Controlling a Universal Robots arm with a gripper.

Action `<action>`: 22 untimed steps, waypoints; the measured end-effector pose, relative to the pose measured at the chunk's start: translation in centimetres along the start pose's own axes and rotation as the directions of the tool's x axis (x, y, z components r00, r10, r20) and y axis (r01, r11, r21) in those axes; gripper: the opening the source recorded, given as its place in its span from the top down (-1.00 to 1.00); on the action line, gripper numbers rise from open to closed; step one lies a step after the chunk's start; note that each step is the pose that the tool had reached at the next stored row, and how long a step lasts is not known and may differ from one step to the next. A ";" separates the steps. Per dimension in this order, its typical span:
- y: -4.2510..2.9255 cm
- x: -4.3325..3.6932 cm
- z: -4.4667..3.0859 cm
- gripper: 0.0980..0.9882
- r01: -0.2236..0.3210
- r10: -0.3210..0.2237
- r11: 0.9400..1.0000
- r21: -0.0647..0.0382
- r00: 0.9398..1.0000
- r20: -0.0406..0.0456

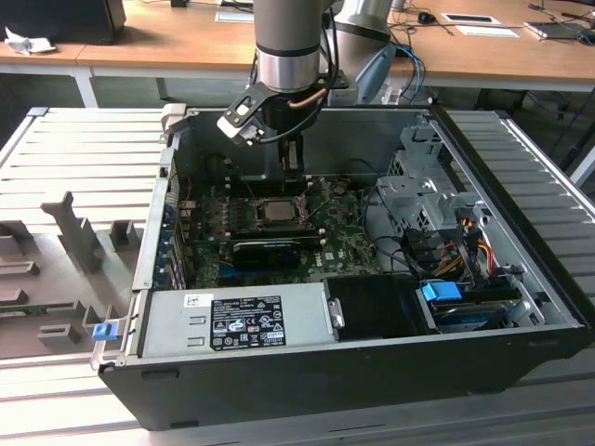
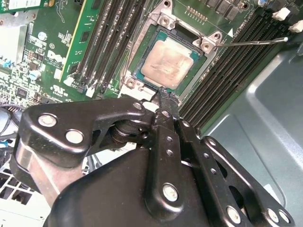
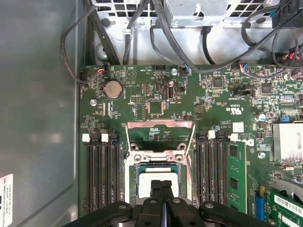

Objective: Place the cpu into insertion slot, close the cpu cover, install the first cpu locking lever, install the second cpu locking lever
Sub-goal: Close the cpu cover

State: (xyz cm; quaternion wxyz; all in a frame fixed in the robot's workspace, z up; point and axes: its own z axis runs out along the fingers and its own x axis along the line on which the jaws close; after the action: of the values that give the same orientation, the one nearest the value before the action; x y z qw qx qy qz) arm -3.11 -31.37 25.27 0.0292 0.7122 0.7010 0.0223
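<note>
At the near wall of the open computer case lies a grey power supply box, and behind it the green circuit board. The chip sits in the socket on that board. It lies flat with its pale face up, and its edges are square with the socket's silvery rim and parallel to the black memory slots on either side. Being square, it has no long axis.

The gripper hangs just over the chip's near edge. Its fingers are pressed together and hold nothing; whether the tips touch the chip I cannot tell. Past the chip, the cover is swung open away from the fingers, and the board shows through its window. A thin metal lever sticks out from a socket corner across the memory slots, unlatched.

In the exterior view the arm comes straight down into the case, wrist vertical and fingers pointing down at the board. Beyond the case stands a wooden bench.
</note>
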 end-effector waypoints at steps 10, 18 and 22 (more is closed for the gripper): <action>0.39 0.08 -0.55 0.98 0.000 0.000 1.000 0.000 1.000 0.006; 0.49 0.12 -0.66 0.98 0.001 -0.001 1.000 0.000 1.000 0.010; 0.55 0.16 -0.70 0.98 0.001 -0.001 1.000 0.000 1.000 0.013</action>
State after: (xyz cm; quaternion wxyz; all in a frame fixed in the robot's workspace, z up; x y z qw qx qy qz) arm -2.61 -31.22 26.01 0.0336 0.7120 0.7011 0.0177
